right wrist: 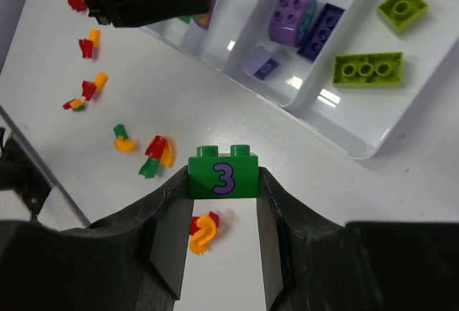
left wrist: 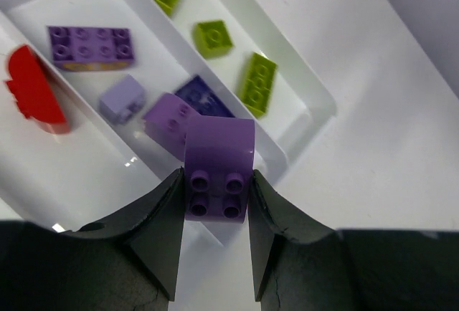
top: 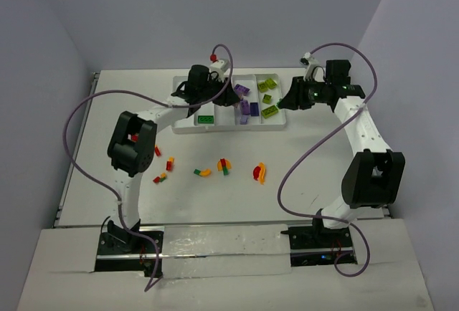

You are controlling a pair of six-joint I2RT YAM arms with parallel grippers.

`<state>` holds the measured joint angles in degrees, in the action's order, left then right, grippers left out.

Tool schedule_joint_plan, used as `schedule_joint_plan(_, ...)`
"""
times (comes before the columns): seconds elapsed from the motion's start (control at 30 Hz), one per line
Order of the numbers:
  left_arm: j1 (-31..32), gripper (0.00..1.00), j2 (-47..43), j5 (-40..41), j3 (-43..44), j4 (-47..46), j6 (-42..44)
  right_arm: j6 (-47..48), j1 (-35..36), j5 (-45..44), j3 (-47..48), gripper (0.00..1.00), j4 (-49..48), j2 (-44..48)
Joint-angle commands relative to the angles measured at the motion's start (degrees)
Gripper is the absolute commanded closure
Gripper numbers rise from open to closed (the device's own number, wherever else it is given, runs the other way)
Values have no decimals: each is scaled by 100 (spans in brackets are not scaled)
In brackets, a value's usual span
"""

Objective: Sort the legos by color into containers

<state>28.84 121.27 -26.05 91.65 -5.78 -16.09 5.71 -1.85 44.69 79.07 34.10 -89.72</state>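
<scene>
The tray (top: 224,122) sits upper centre in the top view, some legos (top: 270,110) in its right compartments, loose legos (top: 224,165) scattered below it mid-frame.

You see purple bricks (left wrist: 90,44) and lime bricks (left wrist: 257,84) in neighbouring compartments of the white tray (top: 185,123). Small orange, red and green pieces (top: 224,165) lie scattered on the desk (top: 193,203).

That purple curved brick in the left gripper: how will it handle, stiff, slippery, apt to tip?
Probably rigid: the purple curved brick shows no flex in the left gripper. Its smooth rounded top looks slippery, but the grip sits on flat sides, likely secure. Dropped into the tray, it might rock on that curve.
</scene>
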Motion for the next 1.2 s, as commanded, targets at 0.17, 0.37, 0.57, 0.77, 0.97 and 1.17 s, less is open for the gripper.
schedule_joint_plan(0.17, 56, 94, 948, 920, 1387, -393, -284, -254, -193, -58, -260, 100, -443, 51)
schedule_joint_plan(0.37, 121, 87, 1566, 1274, 2293, -225, -490, -305, -202, -48, -253, 100, -465, -59)
schedule_joint_plan(0.57, 157, 77, 1933, 1366, 2526, -614, -401, -332, -202, -57, -229, 100, -450, -81)
schedule_joint_plan(0.77, 161, 65, 2423, 1376, 3061, -687, -371, -370, -202, -44, -167, 100, -429, -149)
schedule_joint_plan(0.97, 154, 26, 2391, 1618, 3280, -739, -196, -410, -193, -48, -106, 100, -440, -179)
schedule_joint_plan(1.17, -210, 1, 1525, 1423, 3100, -686, -329, -562, -111, -128, 125, 100, -558, -234)
